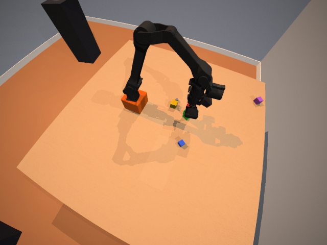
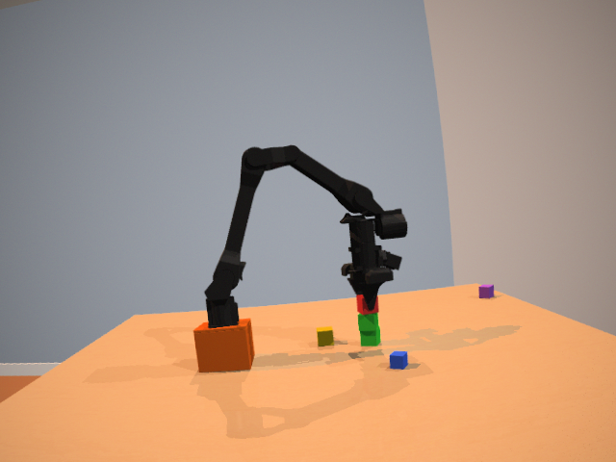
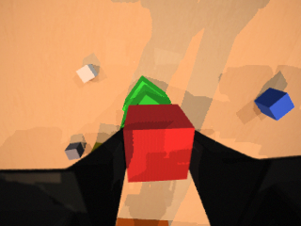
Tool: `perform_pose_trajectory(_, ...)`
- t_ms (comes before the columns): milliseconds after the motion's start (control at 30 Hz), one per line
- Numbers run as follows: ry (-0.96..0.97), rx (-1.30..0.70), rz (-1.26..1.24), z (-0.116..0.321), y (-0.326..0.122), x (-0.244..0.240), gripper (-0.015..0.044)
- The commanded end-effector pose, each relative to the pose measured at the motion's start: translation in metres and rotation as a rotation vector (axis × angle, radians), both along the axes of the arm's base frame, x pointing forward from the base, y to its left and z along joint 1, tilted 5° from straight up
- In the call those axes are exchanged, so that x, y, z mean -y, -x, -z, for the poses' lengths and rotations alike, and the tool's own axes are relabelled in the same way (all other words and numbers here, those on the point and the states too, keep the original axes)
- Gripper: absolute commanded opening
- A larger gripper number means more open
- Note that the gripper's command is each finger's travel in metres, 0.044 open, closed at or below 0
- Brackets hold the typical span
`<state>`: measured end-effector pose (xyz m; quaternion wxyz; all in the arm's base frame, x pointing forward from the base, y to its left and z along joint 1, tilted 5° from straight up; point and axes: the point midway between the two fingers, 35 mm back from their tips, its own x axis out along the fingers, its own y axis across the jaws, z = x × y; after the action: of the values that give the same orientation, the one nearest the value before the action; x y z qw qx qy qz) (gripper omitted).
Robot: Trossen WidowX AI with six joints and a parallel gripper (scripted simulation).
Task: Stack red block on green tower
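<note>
Orange-tan table top (image 2: 448,412) under grey-blue and beige walls carries a black six-joint arm (image 2: 298,164) rising from an orange box base (image 2: 223,346). Its black parallel-jaw gripper (image 2: 368,298) points straight down, clenched on a small red cube-shaped block (image 2: 367,304), one finger on each side face (seen most plainly in the wrist view, where the red block (image 3: 159,142) sits between two dark fingers). In the exterior view the red block's underside meets the top of the green tower (image 2: 369,329), two stacked green cubes with the upper one slightly offset; whether its weight rests there cannot be told. From the wrist view the green tower (image 3: 143,96) shows just beyond the block's far edge. A small yellow cube (image 2: 324,336) stands near the tower on the base side, a small blue cube (image 2: 398,359) lies nearer the exterior camera, and a small purple cube (image 2: 486,291) sits well apart at the far table corner.
</note>
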<state>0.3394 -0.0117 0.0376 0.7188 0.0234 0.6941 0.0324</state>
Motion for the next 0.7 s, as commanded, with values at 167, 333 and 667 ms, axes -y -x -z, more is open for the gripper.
perform_pose_trajectory(167, -0.004, -0.006, 0.004, 0.0032, 0.0010, -0.0007, 0.0000)
perform_pose_trajectory(333, -0.004, -0.006, 0.004, 0.0039, 0.0009, -0.0008, 0.0000)
perform_pose_trajectory(667, -0.004, -0.006, 0.004, 0.0046, 0.0009, -0.0008, 0.0000)
